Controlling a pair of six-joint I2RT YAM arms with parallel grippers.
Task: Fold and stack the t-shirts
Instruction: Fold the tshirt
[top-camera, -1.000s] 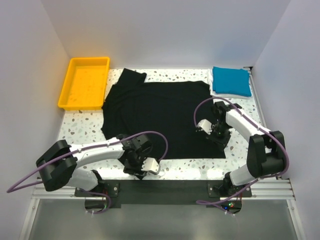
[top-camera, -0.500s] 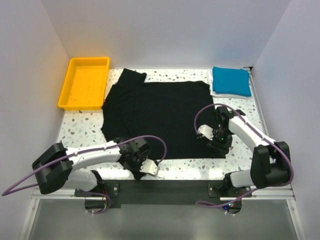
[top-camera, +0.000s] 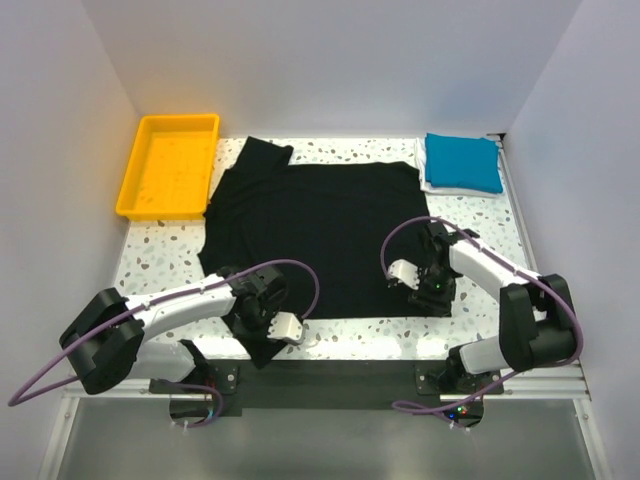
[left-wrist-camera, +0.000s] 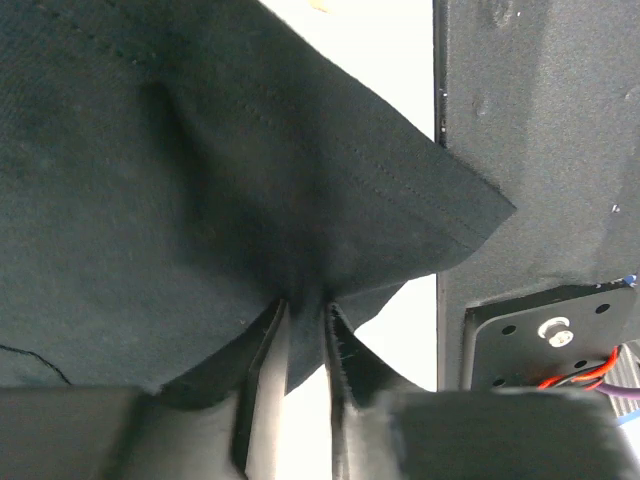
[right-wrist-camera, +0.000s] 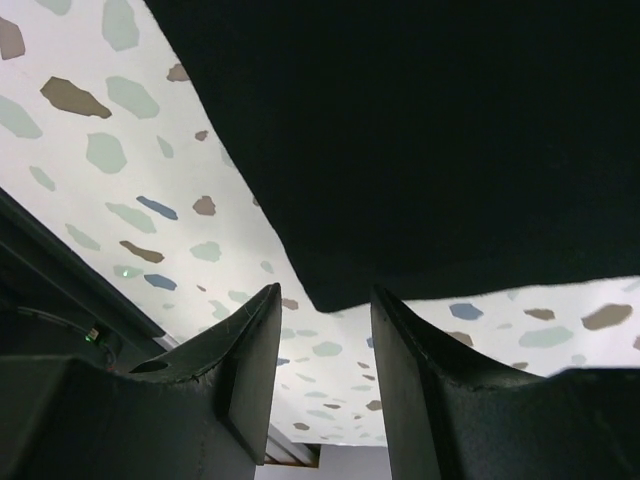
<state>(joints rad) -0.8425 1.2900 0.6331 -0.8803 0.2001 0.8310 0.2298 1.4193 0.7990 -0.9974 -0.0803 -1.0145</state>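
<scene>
A large black t-shirt (top-camera: 320, 230) lies spread flat over the middle of the table. My left gripper (top-camera: 262, 322) is at its near left corner, shut on a pinch of the black cloth (left-wrist-camera: 200, 180), which bunches into the left gripper (left-wrist-camera: 303, 310). My right gripper (top-camera: 432, 290) hovers at the near right corner. In the right wrist view the right gripper (right-wrist-camera: 325, 295) stands open, and the corner of the black t-shirt (right-wrist-camera: 420, 130) sits just at the gap between its fingers without being gripped. A folded blue t-shirt (top-camera: 462, 162) rests on a white one (top-camera: 440, 188) at the back right.
A yellow tray (top-camera: 160, 213) stands at the back left. Speckled table (top-camera: 160, 255) shows left of the black shirt. The black mounting rail (top-camera: 330, 375) runs along the near edge, close beside my left gripper and also seen as a dark rail (left-wrist-camera: 530, 150).
My left gripper has shut on the shirt's near left corner and shifted left with it. My right gripper has opened wider and moved nearer, to the near right corner.
</scene>
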